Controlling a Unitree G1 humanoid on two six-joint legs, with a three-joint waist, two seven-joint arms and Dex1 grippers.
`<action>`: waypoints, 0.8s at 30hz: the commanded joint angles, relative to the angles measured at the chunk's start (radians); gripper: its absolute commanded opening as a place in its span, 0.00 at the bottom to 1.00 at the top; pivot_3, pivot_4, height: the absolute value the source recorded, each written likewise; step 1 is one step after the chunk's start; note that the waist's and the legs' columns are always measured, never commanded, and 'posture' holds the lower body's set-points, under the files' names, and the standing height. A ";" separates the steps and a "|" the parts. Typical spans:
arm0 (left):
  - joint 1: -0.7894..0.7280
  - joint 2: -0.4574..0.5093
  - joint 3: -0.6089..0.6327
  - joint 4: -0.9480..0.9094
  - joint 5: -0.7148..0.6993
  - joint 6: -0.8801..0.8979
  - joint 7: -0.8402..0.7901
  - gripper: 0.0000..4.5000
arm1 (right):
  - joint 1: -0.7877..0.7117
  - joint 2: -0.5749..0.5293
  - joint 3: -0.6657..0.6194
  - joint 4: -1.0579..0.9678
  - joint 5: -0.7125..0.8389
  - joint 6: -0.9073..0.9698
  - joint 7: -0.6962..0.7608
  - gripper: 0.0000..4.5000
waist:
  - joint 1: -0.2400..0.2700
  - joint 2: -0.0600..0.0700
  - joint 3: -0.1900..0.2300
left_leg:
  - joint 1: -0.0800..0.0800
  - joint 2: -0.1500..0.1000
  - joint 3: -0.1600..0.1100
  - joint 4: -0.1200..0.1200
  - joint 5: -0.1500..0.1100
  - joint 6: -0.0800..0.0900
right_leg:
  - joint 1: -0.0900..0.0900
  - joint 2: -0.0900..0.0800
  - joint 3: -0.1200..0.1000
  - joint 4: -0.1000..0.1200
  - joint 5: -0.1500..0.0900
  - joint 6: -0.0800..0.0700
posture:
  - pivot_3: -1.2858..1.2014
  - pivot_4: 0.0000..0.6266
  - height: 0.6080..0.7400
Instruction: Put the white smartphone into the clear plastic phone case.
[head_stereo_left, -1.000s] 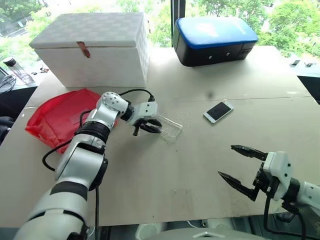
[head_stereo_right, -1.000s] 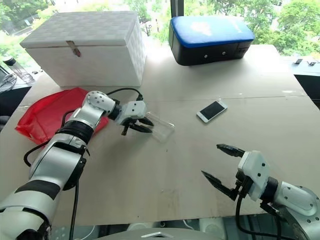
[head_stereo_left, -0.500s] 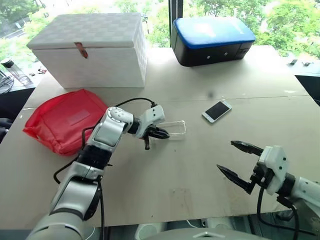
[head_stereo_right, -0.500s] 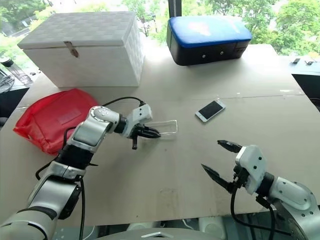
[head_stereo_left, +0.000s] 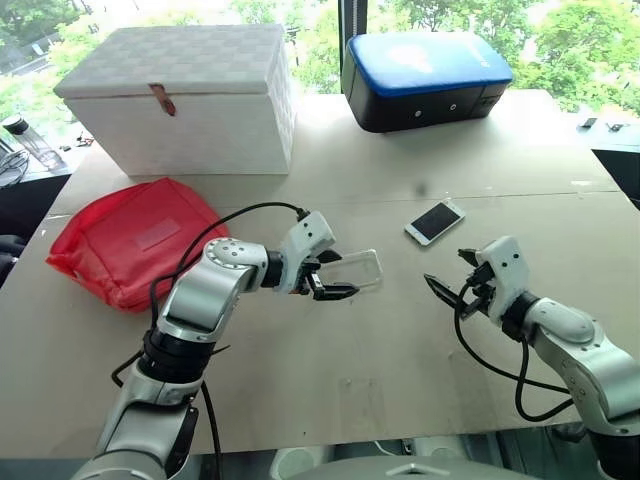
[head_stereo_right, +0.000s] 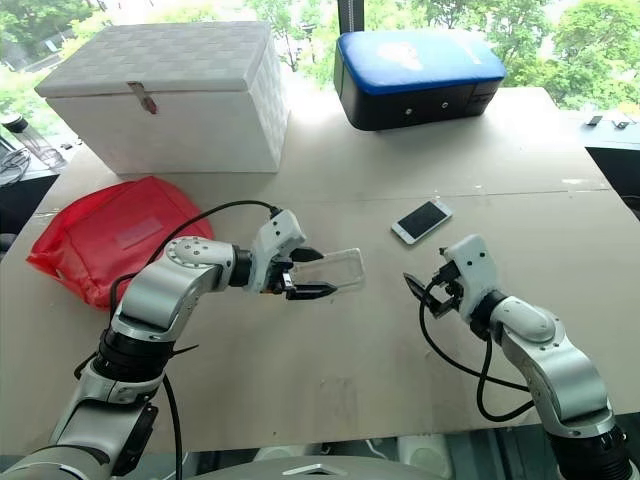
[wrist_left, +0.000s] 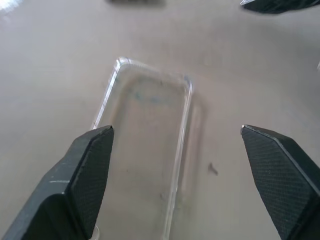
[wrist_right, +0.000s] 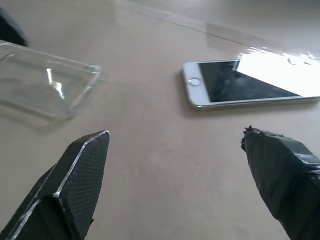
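Note:
The clear plastic phone case (head_stereo_left: 360, 270) lies flat on the tan table, just left of the middle. My left gripper (head_stereo_left: 333, 275) is open at the case's near end, one finger on each side and neither pressing it; the left wrist view has the case (wrist_left: 145, 135) lying between the spread fingers (wrist_left: 92, 160). The white smartphone (head_stereo_left: 436, 221) lies screen up to the right of the case. My right gripper (head_stereo_left: 452, 272) is open, low over the table just short of the smartphone (wrist_right: 240, 85), with nothing between its fingers.
A white woven box (head_stereo_left: 180, 95) and a black case with a blue lid (head_stereo_left: 425, 78) stand at the back of the table. A red bag (head_stereo_left: 130, 240) lies at the left, with a black cable beside it. A bottle (head_stereo_left: 30, 140) stands beyond the left edge.
My left gripper, which was shut on the case's edge, has opened and let it go; the case now rests flat. My right gripper has moved forward, close to the smartphone.

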 joint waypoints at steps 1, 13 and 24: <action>0.027 -0.018 0.069 -0.082 -0.045 -0.033 0.084 0.90 | -0.158 0.078 0.009 0.062 -0.080 0.177 -0.168 1.00 | 0.008 0.000 0.000 | 0.000 0.000 0.000 0.000 0.000 0.000 | -0.001 0.000 0.000 0.001 0.000 0.000 | 0.52 0.24 1.00; 0.106 0.014 0.066 -0.214 -0.116 -0.021 0.218 0.90 | -0.617 0.485 -0.334 0.388 -0.170 0.548 -0.515 1.00 | 0.003 0.001 -0.001 | -0.008 -0.001 0.009 -0.002 0.000 0.000 | -0.015 -0.003 0.001 0.005 0.000 -0.001 | 0.52 0.24 1.00; 0.100 0.022 0.047 -0.227 -0.159 -0.007 0.283 0.90 | -0.687 0.423 -0.091 0.553 -0.222 0.432 -0.399 1.00 | -0.032 0.001 -0.001 | -0.005 0.000 0.013 -0.002 0.000 0.000 | -0.015 -0.002 0.003 0.010 0.000 -0.001 | 0.52 0.24 1.00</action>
